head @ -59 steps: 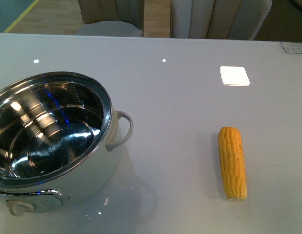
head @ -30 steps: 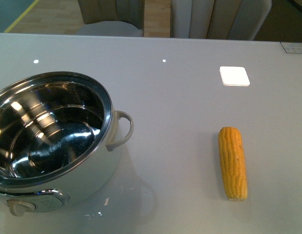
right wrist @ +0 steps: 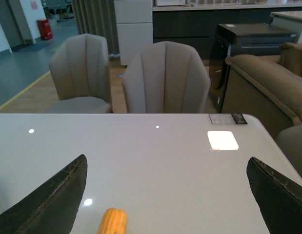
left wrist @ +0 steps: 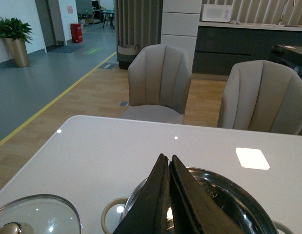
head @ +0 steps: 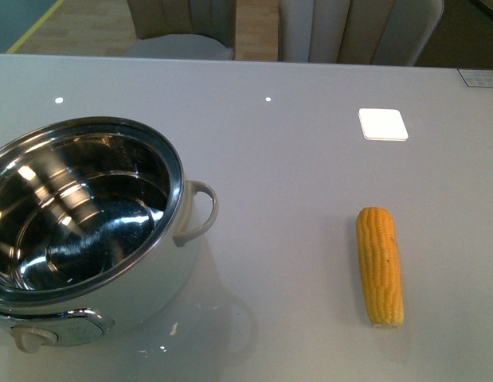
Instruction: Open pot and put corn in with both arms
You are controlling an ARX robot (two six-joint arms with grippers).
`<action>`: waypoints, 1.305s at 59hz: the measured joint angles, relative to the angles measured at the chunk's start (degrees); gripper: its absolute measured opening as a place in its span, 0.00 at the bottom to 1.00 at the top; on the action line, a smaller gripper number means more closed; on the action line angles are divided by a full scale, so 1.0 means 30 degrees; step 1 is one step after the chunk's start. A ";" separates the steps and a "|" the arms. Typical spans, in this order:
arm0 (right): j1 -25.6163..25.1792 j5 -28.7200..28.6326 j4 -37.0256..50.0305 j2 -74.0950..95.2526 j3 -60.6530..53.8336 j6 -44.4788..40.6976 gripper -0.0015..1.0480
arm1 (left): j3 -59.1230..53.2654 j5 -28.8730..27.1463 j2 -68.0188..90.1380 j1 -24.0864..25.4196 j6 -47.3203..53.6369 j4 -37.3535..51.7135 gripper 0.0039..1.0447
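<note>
Front view first: the pot (head: pixel 162 274) sits on the bench (head: pixel 294 175) at my near left. It is open, its steel inside is bare, and its loop handle points toward the middle of the bench. The corn (head: pixel 380 267) lies flat well off to the right of the pot, apart from it, lengthwise toward and away from me. Neither arm shows in this view.

On the left wrist camera, my left gripper (left wrist: pixel 166 157) has its fingers pressed together with nothing between them. It hangs over the pot's rim (left wrist: pixel 224 178). The glass lid (left wrist: pixel 38 214) lies on the bench just beside the pot, knob up.

On the right wrist camera, my right gripper (right wrist: pixel 166 160) is spread wide and empty above the bench. One end of the corn (right wrist: pixel 114 222) peeks in between the fingers, closer to one finger (right wrist: pixel 53 195) than the other. Two chairs (right wrist: pixel 165 78) stand behind the bench's far edge.
</note>
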 joint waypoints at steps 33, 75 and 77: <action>0.0000 0.0000 0.0000 0.0000 0.0000 0.0000 0.92 | 0.0007 0.0000 -0.4036 0.0000 -0.0015 -0.4138 0.04; -0.0051 -0.0423 -0.3599 0.1785 0.1333 -0.0648 0.92 | 0.0007 -0.0015 -0.4036 0.0000 0.0036 -0.4138 0.94; -0.0022 -0.0364 -0.5960 0.3526 0.2382 -0.0860 0.92 | 0.0007 0.0000 -0.4036 0.0000 0.0044 -0.4138 0.94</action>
